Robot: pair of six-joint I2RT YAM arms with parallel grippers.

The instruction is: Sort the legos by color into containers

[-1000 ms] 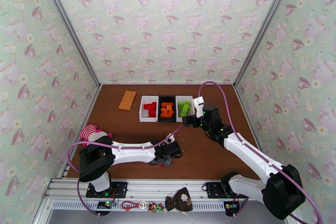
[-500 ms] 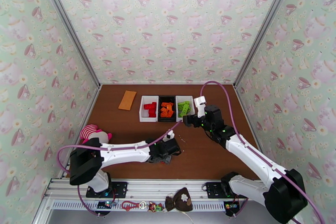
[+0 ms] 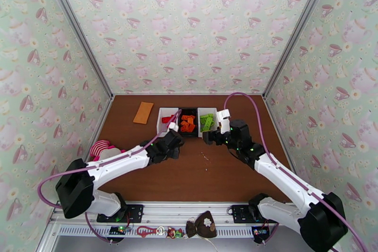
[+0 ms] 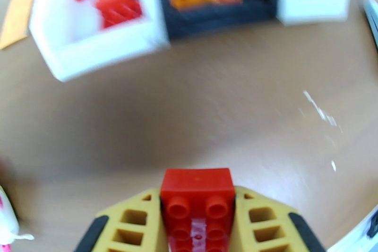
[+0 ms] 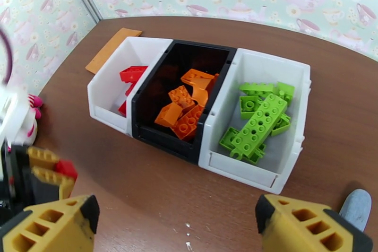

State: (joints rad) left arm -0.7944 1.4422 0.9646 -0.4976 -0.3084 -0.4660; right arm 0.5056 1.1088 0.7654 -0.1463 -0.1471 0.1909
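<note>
On the brown table (image 3: 227, 172), your left gripper (image 3: 175, 144) is clenched on a red brick (image 4: 197, 189) just short of the left white bin (image 4: 94, 56) holding reds; carry it over that rim, then release, while your right gripper (image 5: 175, 224) hangs spread and empty.

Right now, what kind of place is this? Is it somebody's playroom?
Probably a little robot test booth, not a playroom. Teapot wallpaper panels sit in metal rails, the left arm and right arm are bolted at the table's edge, and the left gripper holds a red lego near three bins.
</note>
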